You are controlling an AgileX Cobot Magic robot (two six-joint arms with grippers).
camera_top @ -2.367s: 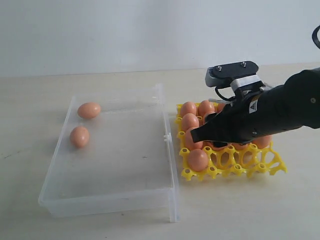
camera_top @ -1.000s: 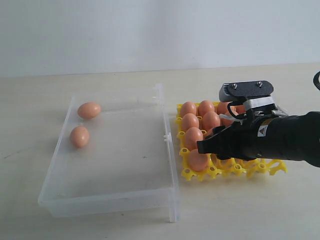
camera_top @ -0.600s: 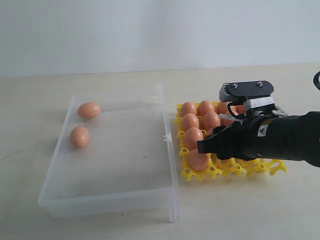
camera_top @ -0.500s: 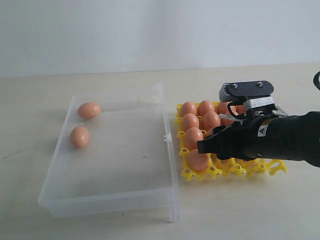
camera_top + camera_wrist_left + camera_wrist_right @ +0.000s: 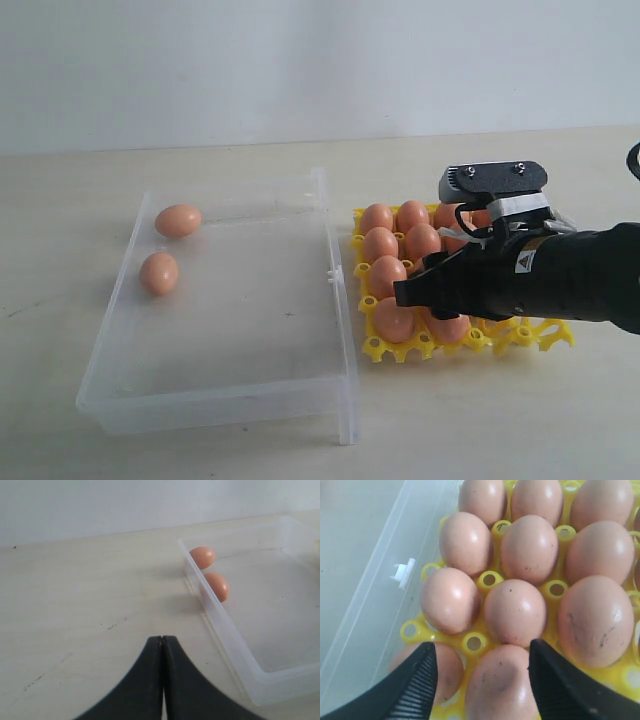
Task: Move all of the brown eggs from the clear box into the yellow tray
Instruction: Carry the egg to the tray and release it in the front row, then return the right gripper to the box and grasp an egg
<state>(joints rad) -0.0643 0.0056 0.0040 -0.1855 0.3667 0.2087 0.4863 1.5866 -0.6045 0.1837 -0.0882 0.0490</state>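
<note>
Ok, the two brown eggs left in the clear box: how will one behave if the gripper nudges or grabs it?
Likely to roll: the brown eggs lie loose on their sides on the smooth floor of the clear box, so a nudge may send one off. Probably slippery to pinch: rounded and smooth. Possibly fragile; shell strength doesn't show.

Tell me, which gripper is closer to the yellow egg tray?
Right. The right gripper hangs just over the yellow tray, open jaws either side of an egg. The left gripper sits shut over the table, on the far side of the clear box.
</note>
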